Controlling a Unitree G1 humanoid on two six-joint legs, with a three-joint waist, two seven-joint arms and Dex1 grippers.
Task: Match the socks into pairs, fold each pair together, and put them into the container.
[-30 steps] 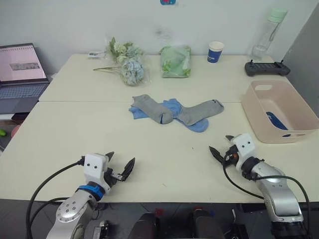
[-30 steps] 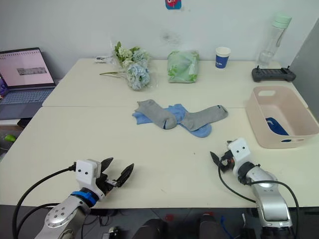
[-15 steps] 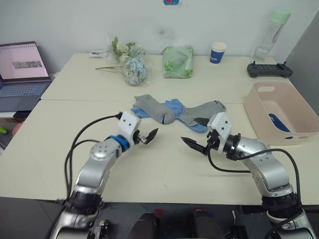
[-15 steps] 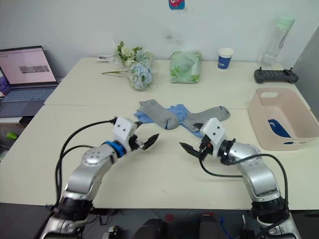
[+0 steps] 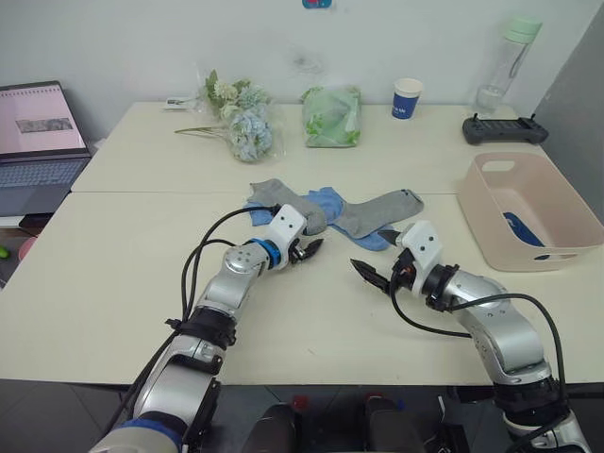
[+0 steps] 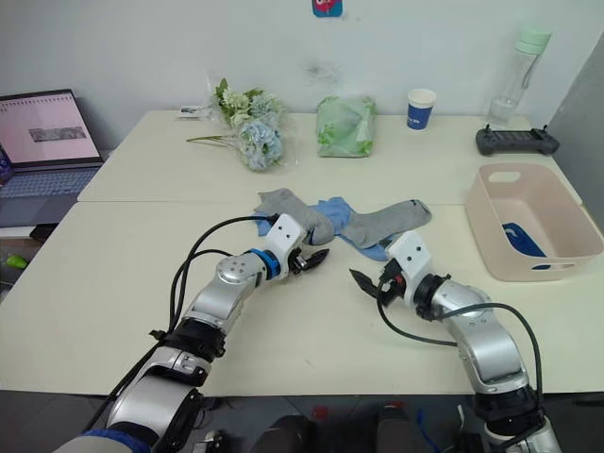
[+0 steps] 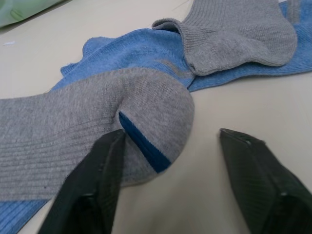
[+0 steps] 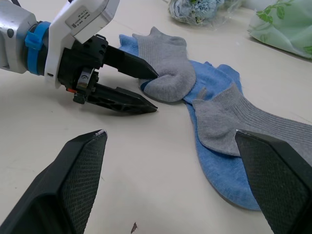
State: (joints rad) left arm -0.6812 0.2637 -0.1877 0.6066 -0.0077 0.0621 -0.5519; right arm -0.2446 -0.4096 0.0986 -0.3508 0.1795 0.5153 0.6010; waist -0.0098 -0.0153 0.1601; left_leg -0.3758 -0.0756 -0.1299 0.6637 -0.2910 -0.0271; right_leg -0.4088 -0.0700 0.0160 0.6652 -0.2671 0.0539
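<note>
Reaching into the sock heap mid-counter [image 5: 142, 236], the left claw [image 5: 310, 251] spreads wide, one finger touching the toe of the nearer grey sock [image 5: 288, 206]. The right claw [image 5: 375, 265], also wide, hovers just short of the other grey sock [image 5: 382, 209]. Both grey socks lie across the light blue socks [image 5: 330, 203], so a pinch that bites too deep may drag blue knit along and mix the pair. A navy sock [image 5: 521, 229] lies in the pink container [image 5: 528, 255]. No writing is legible; the blue paper cup [image 5: 408, 98] carries an unreadable white mark.
</note>
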